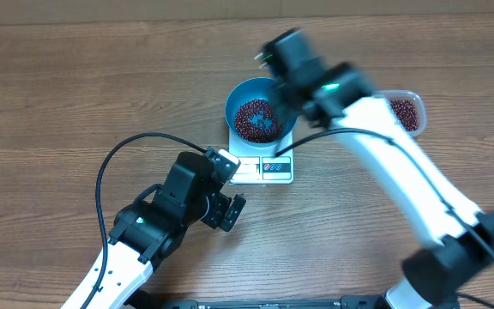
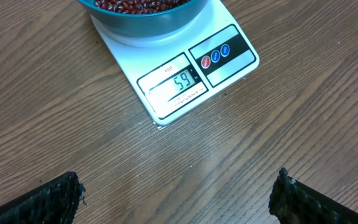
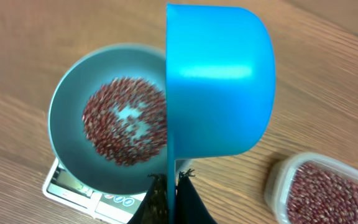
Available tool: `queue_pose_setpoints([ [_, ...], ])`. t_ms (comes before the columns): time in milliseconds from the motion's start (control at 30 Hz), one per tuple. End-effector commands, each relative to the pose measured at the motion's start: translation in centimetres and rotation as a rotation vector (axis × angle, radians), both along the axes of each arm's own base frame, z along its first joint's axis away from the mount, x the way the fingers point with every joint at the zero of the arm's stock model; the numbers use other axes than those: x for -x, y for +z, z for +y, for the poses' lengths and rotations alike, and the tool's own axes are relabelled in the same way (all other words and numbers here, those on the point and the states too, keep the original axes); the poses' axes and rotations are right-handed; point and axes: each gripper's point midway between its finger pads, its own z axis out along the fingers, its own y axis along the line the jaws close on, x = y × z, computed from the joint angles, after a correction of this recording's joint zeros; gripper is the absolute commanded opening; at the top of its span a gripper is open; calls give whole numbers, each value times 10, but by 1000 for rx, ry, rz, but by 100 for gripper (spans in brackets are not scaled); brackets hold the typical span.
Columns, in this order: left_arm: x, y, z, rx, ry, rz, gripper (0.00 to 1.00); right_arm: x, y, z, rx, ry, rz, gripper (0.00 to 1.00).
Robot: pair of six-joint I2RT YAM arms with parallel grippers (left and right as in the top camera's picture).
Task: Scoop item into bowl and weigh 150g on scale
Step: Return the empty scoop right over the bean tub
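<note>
Right claw, clenched on the scoop, should go back to the tub for more beans; left claw released.

Blurred beans, bowl cropped above, tub cropped

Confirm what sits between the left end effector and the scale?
Only bare wooden table. The left wrist view shows it: the open left end effector at the bottom, the scale above, nothing lying between them.

Dark red-brown beans in bright blue bowl; white scale; blue scoop; brown wood-grain table
</note>
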Motion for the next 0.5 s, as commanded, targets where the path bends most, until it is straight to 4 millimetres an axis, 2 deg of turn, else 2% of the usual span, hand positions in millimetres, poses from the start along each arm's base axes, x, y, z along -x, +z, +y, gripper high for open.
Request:
queue_pose_setpoints([
  [0, 0, -1, 0, -11, -10, -6, 100, 0, 56, -35, -164, -51, -73, 4],
  [100, 0, -1, 0, -11, -10, -6, 100, -6, 59, -89, -148, -167, -70, 4],
  [267, 0, -1, 0, -11, -9, -7, 99, -1, 42, -158, -89, -299, 13, 4],
  [400, 0, -1, 0, -11, -9, -7, 100, 1, 30, -197, -72, -391, 59, 4],
  [467, 0, -1, 0, -11, -10, -6, 100, 1, 18, -209, -66, -425, 89, 4],
])
